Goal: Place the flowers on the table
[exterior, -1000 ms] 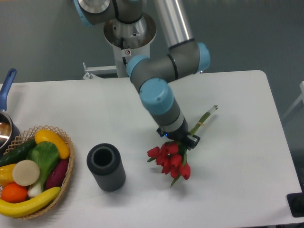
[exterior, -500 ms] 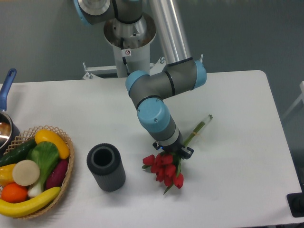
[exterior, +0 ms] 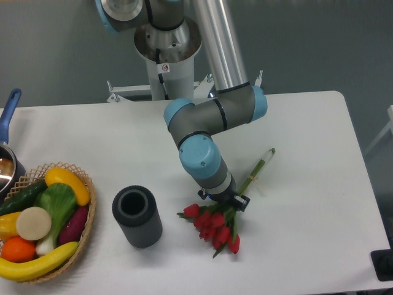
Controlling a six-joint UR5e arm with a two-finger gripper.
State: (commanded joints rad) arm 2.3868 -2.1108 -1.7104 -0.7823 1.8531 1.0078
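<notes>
The white counter [exterior: 307, 123] fills most of the view, its far edge running just in front of the arm's mounting column and its right edge curving down out of the picture. The arm [exterior: 202, 153] reaches from the far edge toward the near middle of the counter, bending at a grey elbow with blue caps and pointing down.

At the near left corner of the counter sits a wicker basket [exterior: 86, 224] filled with fruit and vegetables, among them a banana, a cucumber, an orange and a yellow pepper. Behind it, at the left edge, a pot with a blue handle [exterior: 7, 117] is partly cut off. A dark grey cylindrical vase [exterior: 137, 216] stands upright between the basket and the flowers, its mouth open upward.

The flowers [exterior: 216, 226] lie low near the middle of the near edge, red heads pointing toward the near edge and fanned out, the green stems running up and right away from them toward the far right corner. They rest on the surface.

The gripper [exterior: 223, 200] sits directly over the bunch where the heads meet the stems, clamped around the stems, with the heads emerging just below it.
</notes>
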